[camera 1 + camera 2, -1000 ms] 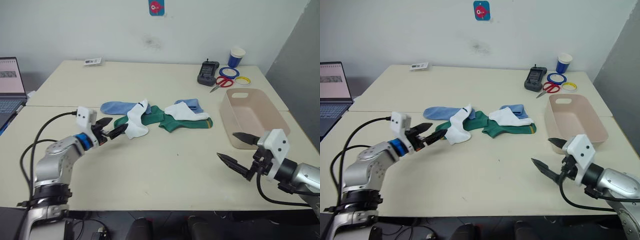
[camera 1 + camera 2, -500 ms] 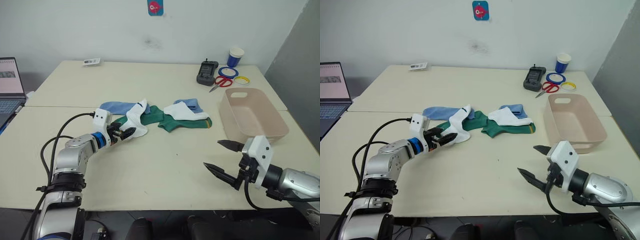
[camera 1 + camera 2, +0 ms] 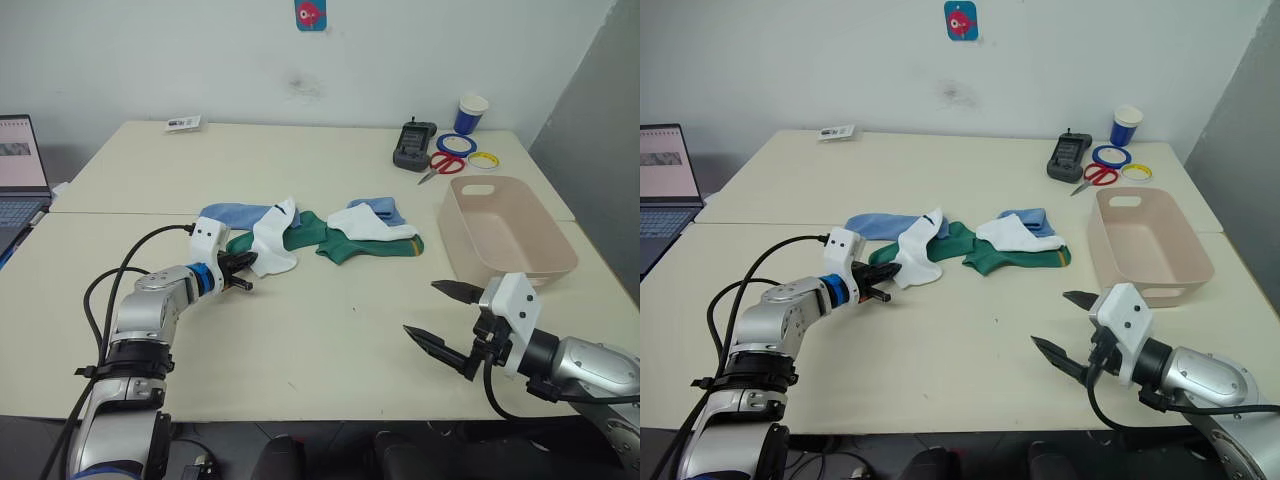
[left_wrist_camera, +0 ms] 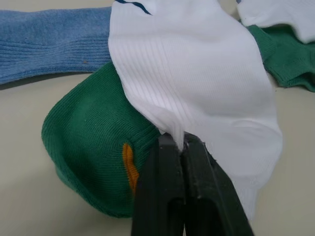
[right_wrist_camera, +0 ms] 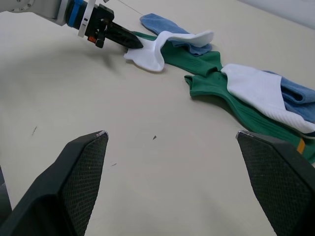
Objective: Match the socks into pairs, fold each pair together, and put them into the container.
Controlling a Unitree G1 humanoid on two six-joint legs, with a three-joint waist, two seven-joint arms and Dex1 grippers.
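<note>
The cream table stands against a white wall that carries a small blue sticker. A seam crosses the table top on the side away from the beige-pink container. Beyond the container, toward the wall, lie a black handset, red scissors, rings of tape and a blue-and-white paper cup. A laptop sits at the table edge farthest from the container.

The socks lie in a loose heap at the middle of the table, a small gap away from the container. A light blue sock is at the heap's end farthest from the container, a dark green sock is partly under a white sock, and a second white sock with another light blue sock lies on green nearer the container.

The left gripper has its fingers pressed together, pinching the edge of the first white sock. The right gripper hovers near the container with its fingers spread wide, holding nothing.
</note>
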